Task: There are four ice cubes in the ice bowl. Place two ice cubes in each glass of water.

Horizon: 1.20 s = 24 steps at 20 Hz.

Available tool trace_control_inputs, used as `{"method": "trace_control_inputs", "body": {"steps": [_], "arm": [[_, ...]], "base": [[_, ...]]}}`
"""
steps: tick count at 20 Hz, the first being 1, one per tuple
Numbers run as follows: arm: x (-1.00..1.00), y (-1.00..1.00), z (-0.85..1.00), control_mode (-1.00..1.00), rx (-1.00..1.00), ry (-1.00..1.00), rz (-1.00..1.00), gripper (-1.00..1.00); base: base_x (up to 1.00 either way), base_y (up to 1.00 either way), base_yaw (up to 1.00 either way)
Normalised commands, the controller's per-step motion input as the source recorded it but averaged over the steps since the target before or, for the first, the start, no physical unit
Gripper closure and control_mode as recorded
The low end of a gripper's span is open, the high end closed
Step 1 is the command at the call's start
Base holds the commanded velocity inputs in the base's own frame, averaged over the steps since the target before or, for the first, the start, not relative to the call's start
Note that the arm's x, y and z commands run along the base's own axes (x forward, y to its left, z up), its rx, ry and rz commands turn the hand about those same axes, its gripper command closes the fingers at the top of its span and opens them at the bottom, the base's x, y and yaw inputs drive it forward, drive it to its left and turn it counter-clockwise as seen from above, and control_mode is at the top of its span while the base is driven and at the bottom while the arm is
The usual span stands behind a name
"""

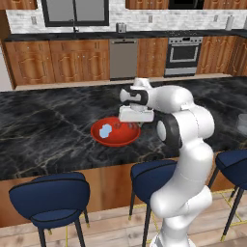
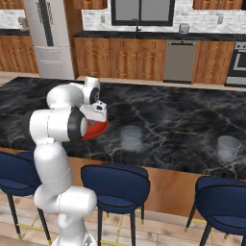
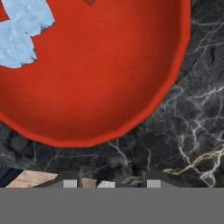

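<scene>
Hand (image 1: pixel 131 121) over ice bowl (image 1: pixel 116 136) — possibly gripping cube; no lettering legible.

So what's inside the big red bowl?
Pale-blue ice cubes lie touching near one side of the red bowl. The left base view shows them too, but the robot's hand covers the bowl's right part, so any cubes there stay hidden.

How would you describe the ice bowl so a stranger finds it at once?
Look at the black marble island counter with blue stools beneath. The ice bowl sits near its front edge, under the robot's hand. It is shallow, wide and bright red, unlike the two clear glasses.
</scene>
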Motion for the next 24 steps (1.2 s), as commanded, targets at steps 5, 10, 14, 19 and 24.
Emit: {"method": "trace_control_inputs", "body": {"steps": [5, 10, 14, 19, 24], "arm": [[-0.08, -0.71, 0.6, -1.0, -0.05, -0.2, -0.21, 1.0], [0.0, -1.0, 0.39, -1.0, -0.12, -0.07, -0.34, 1.0], [0.0, -1.0, 0.06, -1.0, -0.1, 0.0, -0.37, 1.0], [0.1, -0.79, -0.09, -1.0, 0.01, -0.02, -0.07, 1.0], [0.15, -0.33, -0.33, -1.0, 0.02, -0.03, 0.0, 1.0]], "base": [[0.0, 0.0, 0.0], [0.0, 0.0, 0.0], [0.0, 0.0, 0.0], [0.0, 0.0, 0.0], [0.0, 0.0, 0.0]]}}
